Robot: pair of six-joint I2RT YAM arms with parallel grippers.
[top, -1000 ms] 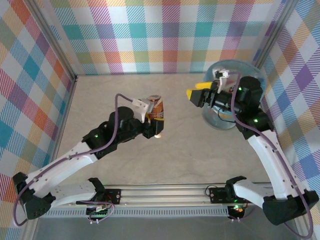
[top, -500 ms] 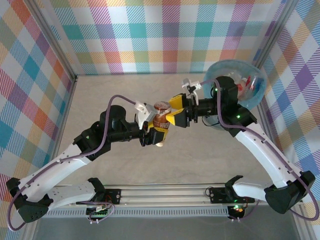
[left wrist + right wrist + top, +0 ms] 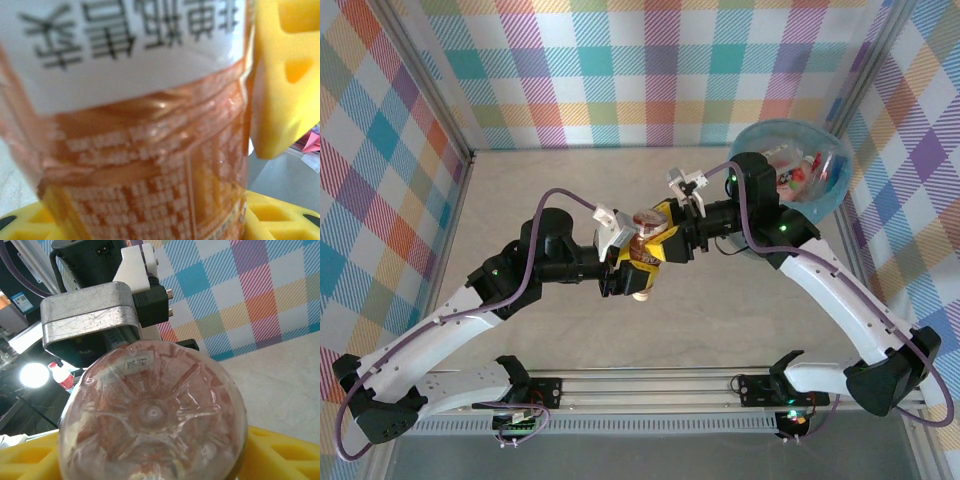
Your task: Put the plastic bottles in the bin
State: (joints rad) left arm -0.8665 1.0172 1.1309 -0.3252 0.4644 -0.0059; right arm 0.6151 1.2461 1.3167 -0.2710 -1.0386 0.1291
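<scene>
Well, my left pincer (image 3: pixel 638 265) is closed tight on a bottle (image 3: pixel 642 250), holding it in the air over the middle of the table (image 3: pixel 520 200), its ribbed base tilted up and away from me and its pale cap pointing down. From my left wrist the bottle (image 3: pixel 145 150) is a clear, thin-walled cylinder wrapped in a glossy copper-orange label (image 3: pixel 150 190) with fine white print, and a white band of dark characters above that. My own yellow, honeycombed fingers (image 3: pixel 280 212) sit along the bottom edge.

My right pincer (image 3: pixel 663 235) has its two yellow fingers on either side of the same bottle, at the base end. One of those fingers (image 3: pixel 285 85) lies right against the bottle's side in the left wrist view. From my right wrist I look straight onto the base (image 3: pixel 150 415): a round, clear plastic dome with moulded petal ridges running out from a small centre nub, and my yellow fingers (image 3: pixel 280 455) flank it. Whether they press on it yet or only bracket it, I cannot tell. Behind the bottle is a scratched metal block (image 3: pixel 87 315) and the plaid wall (image 3: pixel 260 295).

The bin (image 3: pixel 835 190), round and lined with filmy light-blue plastic, stands at the far right corner, well apart from the held bottle. Several bottles (image 3: pixel 790 172) with red caps lie inside.
</scene>
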